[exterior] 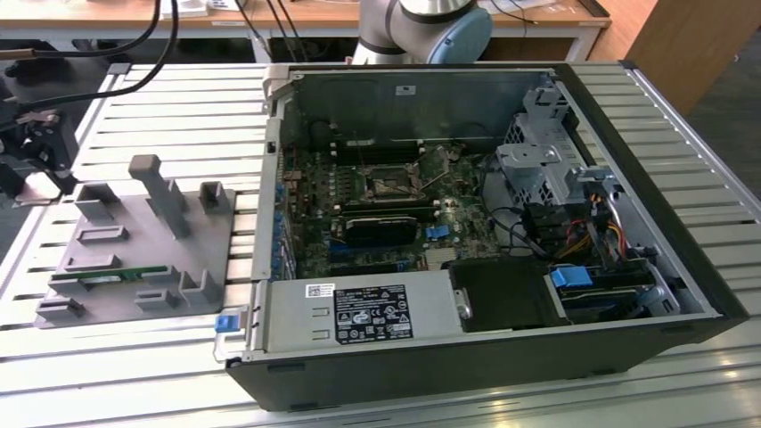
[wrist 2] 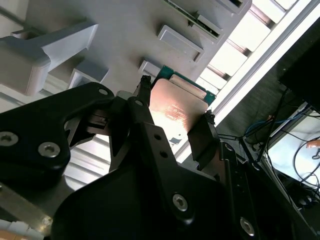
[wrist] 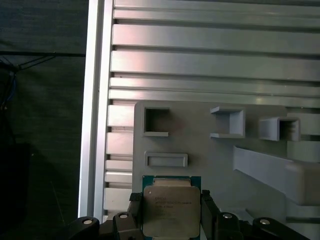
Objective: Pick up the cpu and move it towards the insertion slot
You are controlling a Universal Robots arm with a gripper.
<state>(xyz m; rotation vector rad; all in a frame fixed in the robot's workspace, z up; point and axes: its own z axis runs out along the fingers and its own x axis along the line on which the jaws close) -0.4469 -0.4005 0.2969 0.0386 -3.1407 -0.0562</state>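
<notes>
The cpu [wrist: 171, 210] is a flat square chip with a silvery top and a green rim. It sits between the black fingers of my gripper [wrist: 171, 214], which press on two opposite edges. In the second wrist view the cpu [wrist 2: 177, 107] shows its shiny face between the same fingers [wrist 2: 144, 92]. In the exterior view my gripper [exterior: 36, 147] hangs at the far left, over the left end of the grey holder block [exterior: 131, 250]. The insertion slot [exterior: 390, 185], a dark square socket in a metal frame, lies on the motherboard inside the open computer case [exterior: 476, 339], well to the exterior view's right of my gripper.
The grey holder block carries upright posts [exterior: 160, 192], small pockets [wrist: 156, 121] and a green memory stick [exterior: 107, 276]. It rests on a slatted metal table [exterior: 178, 116]. The case walls rise around the motherboard. Drive cages and cables [exterior: 571, 232] crowd the case's right side.
</notes>
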